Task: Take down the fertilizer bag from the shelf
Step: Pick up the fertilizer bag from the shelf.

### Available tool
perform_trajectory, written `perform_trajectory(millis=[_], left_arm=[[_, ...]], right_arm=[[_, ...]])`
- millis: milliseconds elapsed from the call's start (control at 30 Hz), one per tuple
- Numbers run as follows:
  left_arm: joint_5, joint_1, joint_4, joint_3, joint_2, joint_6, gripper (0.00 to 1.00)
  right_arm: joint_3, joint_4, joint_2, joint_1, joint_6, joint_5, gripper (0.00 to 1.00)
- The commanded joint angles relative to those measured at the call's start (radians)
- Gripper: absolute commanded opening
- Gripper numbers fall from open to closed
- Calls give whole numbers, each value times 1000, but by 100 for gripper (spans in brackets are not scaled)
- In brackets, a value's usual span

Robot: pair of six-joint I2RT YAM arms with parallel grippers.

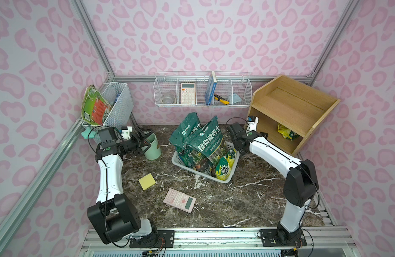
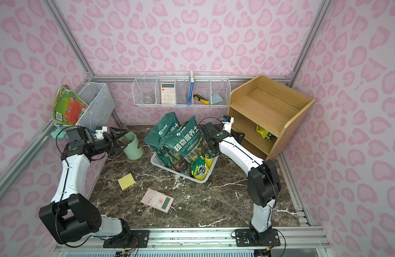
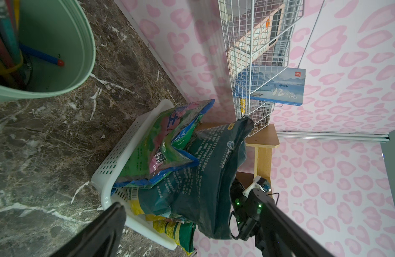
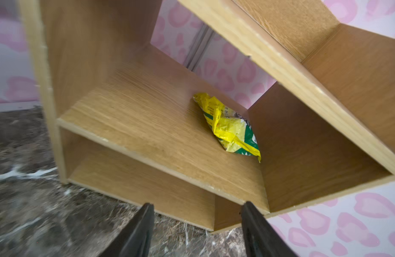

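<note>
**A:** Where is the crumpled yellow-and-green plastic fertilizer bag [image 4: 230, 131]?

**B:** It lies on the middle tier of the light-wood stepped shelf [image 4: 147, 115], close to the far side panel. From the right gripper [image 4: 197, 207] it is ahead and deeper inside, a little toward the robot's right. They are apart, because the gripper is only near the shelf's open front.

**A:** And the jaws?

**B:** They stand apart with nothing between them. The left gripper [image 1: 148, 142] is also spread and empty. It is beside the mint-green plastic cup [image 1: 155, 151], well apart from the shelf, so the right arm is clearly the nearer one.

**A:** How does the bag lie?

**B:** I think its long axis runs mostly along the width of the tier, somewhat slanted.

**A:** Which view helps most?

**B:** The right wrist view shows the whole bag. In both top views the board above hides part of it.
</note>
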Motion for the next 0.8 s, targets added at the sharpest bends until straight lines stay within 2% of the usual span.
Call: perform_trajectory(millis=[0, 133, 333, 533, 633, 700, 767], left_arm=[[7, 10, 6, 1, -2, -2, 99], [-6, -1, 3, -8, -6, 5, 99], [-37, -64, -100, 36, 4, 82, 99], [-61, -68, -119, 48, -3, 100, 99], [-62, -67, -124, 48, 0, 100, 99], [-64, -67, -124, 48, 0, 101, 99], [-67, -67, -125, 48, 0, 102, 99]], right_arm=[[29, -25, 69, -48, -109, 4, 61], [30, -4, 128, -110, -152, -34, 56], [29, -4, 132, -127, -161, -23, 58], [42, -25, 92, -126, -157, 21, 60], [52, 1, 91, -129, -221, 22, 62], [101, -67, 119, -131, -214, 29, 63], [174, -192, 160, -140, -139, 37, 63]])
